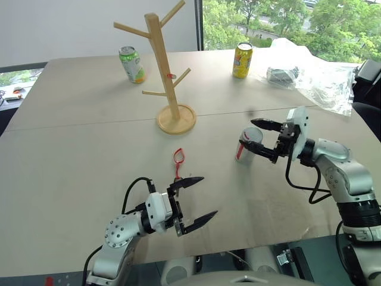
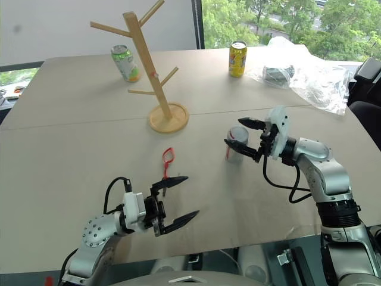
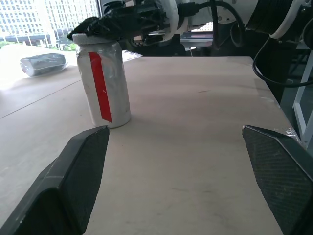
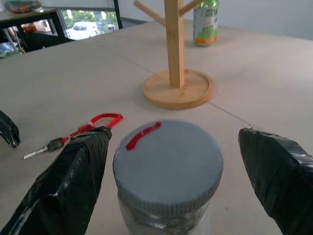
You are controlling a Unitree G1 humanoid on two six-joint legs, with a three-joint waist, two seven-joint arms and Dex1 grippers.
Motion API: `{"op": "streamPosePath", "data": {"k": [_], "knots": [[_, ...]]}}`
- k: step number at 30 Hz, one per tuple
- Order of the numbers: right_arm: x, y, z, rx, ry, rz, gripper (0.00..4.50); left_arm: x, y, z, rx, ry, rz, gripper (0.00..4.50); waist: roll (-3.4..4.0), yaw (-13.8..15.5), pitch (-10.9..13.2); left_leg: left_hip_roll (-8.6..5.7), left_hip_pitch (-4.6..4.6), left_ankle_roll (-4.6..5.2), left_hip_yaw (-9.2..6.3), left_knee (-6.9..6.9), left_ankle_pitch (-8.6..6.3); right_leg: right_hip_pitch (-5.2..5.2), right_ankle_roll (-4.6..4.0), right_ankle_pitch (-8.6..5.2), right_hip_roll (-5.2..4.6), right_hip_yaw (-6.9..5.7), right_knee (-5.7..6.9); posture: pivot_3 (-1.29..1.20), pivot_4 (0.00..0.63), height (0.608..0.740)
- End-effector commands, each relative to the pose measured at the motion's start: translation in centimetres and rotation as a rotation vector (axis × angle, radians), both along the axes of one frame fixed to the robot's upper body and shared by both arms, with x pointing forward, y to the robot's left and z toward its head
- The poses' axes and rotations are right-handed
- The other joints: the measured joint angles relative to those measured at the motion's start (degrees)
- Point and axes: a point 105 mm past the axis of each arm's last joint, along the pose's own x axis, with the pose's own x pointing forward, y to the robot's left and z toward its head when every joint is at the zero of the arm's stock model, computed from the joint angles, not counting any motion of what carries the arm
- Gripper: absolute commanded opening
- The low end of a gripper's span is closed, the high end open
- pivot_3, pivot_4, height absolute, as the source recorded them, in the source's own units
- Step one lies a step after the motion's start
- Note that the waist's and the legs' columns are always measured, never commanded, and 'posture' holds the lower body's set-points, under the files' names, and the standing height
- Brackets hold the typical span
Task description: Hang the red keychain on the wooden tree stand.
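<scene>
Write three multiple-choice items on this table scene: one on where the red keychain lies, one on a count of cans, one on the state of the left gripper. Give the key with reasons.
1. Where is the red keychain?
A. Hung on a peg of the wooden tree stand
B. Flat on the table, between the stand and the left gripper
C. Held in the right gripper

2. How many drink cans stand at the far side of the table?
A. One
B. Two
C. Four

3. How is the left gripper?
A. Open and empty
B. Shut on the keychain
C. Shut on a can

Key: B, it lies on the table in front of the wooden tree stand; B, the green can and the yellow can; A, its fingers stand apart with nothing between.
</scene>
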Motion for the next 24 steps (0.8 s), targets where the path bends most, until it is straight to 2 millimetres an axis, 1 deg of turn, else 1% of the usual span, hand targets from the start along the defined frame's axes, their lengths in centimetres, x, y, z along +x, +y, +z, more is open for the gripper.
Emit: {"op": "streamPosePath", "data": {"k": [1, 5, 12, 13, 14, 16, 17, 18, 19, 20, 21, 22, 23, 24], "knots": [[-0.1, 0.5, -0.9, -0.029, -0.015, 0.022, 4.45, 0.0, -0.2, 0.4, -0.014, -0.026, -0.004, 4.5, 0.0, 0.0, 0.0, 0.0, 0.01, 0.0, 0.01, 0.0, 0.0, 0.0, 0.0, 0.0, 0.0, 0.0, 0.0, 0.0, 0.15, 0.74], [0.3, 0.8, -2.6, -0.057, 0.001, 0.01, 4.45, 0.1, -0.2, 0.4, -0.017, -0.029, -0.002, 4.5, 0.0, -0.1, 0.0, 0.0, 0.0, 0.0, 0.01, 0.0, 0.0, 0.01, 0.0, 0.0, 0.01, 0.01, 0.01, 0.0, 0.15, 0.74], [0.9, 0.7, -3.1, -0.048, 0.0, -0.022, 4.45, 0.3, -0.2, 0.4, -0.019, -0.033, 0.009, 4.5, 0.0, -0.1, 0.0, 0.0, 0.01, 0.0, 0.01, 0.02, 0.0, 0.01, 0.01, 0.0, 0.02, 0.0, 0.02, 0.0, 0.15, 0.74], [1.0, 0.7, -3.1, -0.043, -0.002, -0.028, 3.92, 0.3, -0.2, 0.4, -0.019, -0.033, 0.01, 4.5, 0.0, -0.1, 0.0, 0.0, 0.01, 0.0, 0.01, 0.02, 0.0, 0.01, 0.01, 0.0, 0.03, 0.0, 0.02, 0.0, 0.15, 0.74], [1.1, 0.6, -3.0, -0.039, -0.005, -0.035, 3.65, 0.3, -0.2, 0.4, -0.019, -0.034, 0.01, 4.5, 0.0, -0.1, 0.0, 0.0, 0.01, 0.0, 0.01, 0.02, 0.0, 0.01, 0.01, 0.0, 0.03, 0.01, 0.02, 0.0, 0.15, 0.74], [1.3, 0.5, -2.8, -0.027, -0.007, -0.048, 2.74, 0.4, -0.1, 0.4, -0.018, -0.033, 0.012, 4.5, 0.0, -0.1, 0.0, 0.0, 0.01, 0.0, 0.01, 0.02, 0.0, 0.01, 0.01, 0.01, 0.03, 0.01, 0.02, 0.0, 0.15, 0.74], [1.4, 0.4, -2.7, -0.019, -0.012, -0.059, 2.41, 0.4, -0.1, 0.4, -0.018, -0.033, 0.013, 4.5, 0.0, -0.1, 0.0, 0.0, 0.01, 0.0, 0.01, 0.02, 0.0, 0.01, 0.01, 0.0, 0.02, 0.01, 0.02, 0.0, 0.15, 0.74], [1.7, 0.1, -2.4, 0.001, -0.021, -0.084, 2.24, 0.5, -0.1, 0.4, -0.019, -0.033, 0.016, 4.5, 0.0, -0.1, 0.0, 0.0, 0.01, 0.0, 0.01, 0.02, 0.0, 0.01, 0.01, 0.01, 0.03, 0.01, 0.02, 0.0, 0.15, 0.74], [2.1, -0.2, -2.0, 0.029, -0.031, -0.118, 2.24, 0.6, -0.1, 0.4, -0.02, -0.034, 0.019, 4.5, 0.0, -0.1, 0.0, 0.0, 0.02, 0.0, 0.01, 0.02, 0.0, 0.01, 0.01, 0.0, 0.03, 0.01, 0.02, 0.0, 0.15, 0.74], [2.6, -0.7, -1.5, 0.063, -0.036, -0.164, 2.24, 0.7, -0.1, 0.5, -0.021, -0.035, 0.022, 4.5, 0.0, -0.1, 0.0, 0.0, 0.02, 0.0, 0.01, 0.02, 0.0, 0.01, 0.01, 0.01, 0.03, 0.01, 0.02, 0.0, 0.15, 0.74], [3.7, -2.2, -0.9, 0.113, -0.038, -0.263, 2.24, 0.9, 0.0, 0.6, -0.027, -0.037, 0.03, 4.5, 0.0, -0.1, 0.0, 0.0, 0.02, 0.0, 0.01, 0.02, 0.0, 0.01, 0.01, 0.01, 0.04, 0.0, 0.03, 0.0, 0.15, 0.74], [5.1, -4.5, -0.1, 0.164, -0.051, -0.409, 2.24, 1.2, 0.0, 0.8, -0.035, -0.039, 0.04, 4.5, 0.0, -0.1, 0.0, 0.0, 0.01, 0.0, 0.01, 0.02, 0.0, 0.01, 0.01, 0.01, 0.04, 0.0, 0.04, 0.0, 0.15, 0.74], [6.3, -7.3, 0.5, 0.212, -0.059, -0.565, 2.24, 1.4, 0.0, 1.0, -0.046, -0.04, 0.051, 4.5, 0.0, -0.1, 0.0, 0.0, 0.02, 0.0, 0.01, 0.02, 0.0, 0.02, 0.01, 0.01, 0.03, 0.0, 0.03, 0.0, 0.15, 0.74], [7.1, -9.5, 1.0, 0.243, -0.067, -0.68, 2.24, 1.6, 0.0, 1.2, -0.055, -0.039, 0.059, 4.5, 0.02, 0.0, 0.0, 0.0, 0.0, 0.0, 0.02, 0.04, 0.0, 0.02, 0.02, 0.01, 0.03, 0.01, 0.03, 0.0, 0.15, 0.74]]}}
